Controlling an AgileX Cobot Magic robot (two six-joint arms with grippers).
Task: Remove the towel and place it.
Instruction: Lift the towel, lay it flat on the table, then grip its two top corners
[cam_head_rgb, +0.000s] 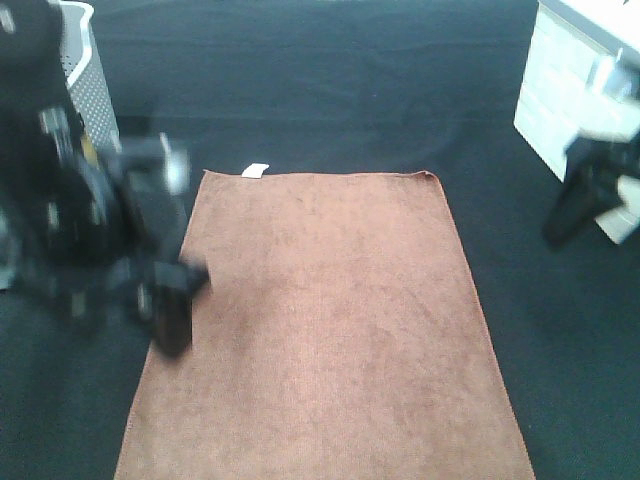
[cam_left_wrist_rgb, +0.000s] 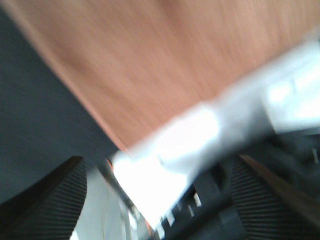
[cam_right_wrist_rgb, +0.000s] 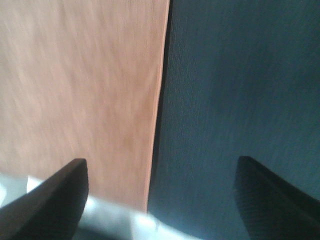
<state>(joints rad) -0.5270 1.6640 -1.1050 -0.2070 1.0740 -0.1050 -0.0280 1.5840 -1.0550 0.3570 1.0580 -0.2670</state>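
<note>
The towel (cam_head_rgb: 330, 330) lies flat and spread out on the black table (cam_head_rgb: 330, 90), between the two grippers. Its long axis runs from the far edge, where a small white tag (cam_head_rgb: 256, 170) sticks out at the corner nearest the left gripper, down to the near edge, which is cut off by the bottom of the high view. The short edges lie across that line.

The left gripper (cam_head_rgb: 172, 305) hangs over the towel's left long edge, about halfway along it, and is badly blurred. In its wrist view the two fingers (cam_left_wrist_rgb: 50, 200) stand apart with nothing clamped between them. Brown cloth (cam_left_wrist_rgb: 165, 60) fills the area ahead of them, and a blurred white shape crosses in front.

The right gripper (cam_head_rgb: 575, 215) is well off the towel, out beyond its far right corner and just beside a white box (cam_head_rgb: 570, 90). Its fingers (cam_right_wrist_rgb: 45, 200) are also spread and hold nothing. The towel's right long edge (cam_right_wrist_rgb: 157, 100) runs straight ahead between them.

A white perforated basket (cam_head_rgb: 85, 80) stands behind the left arm
</note>
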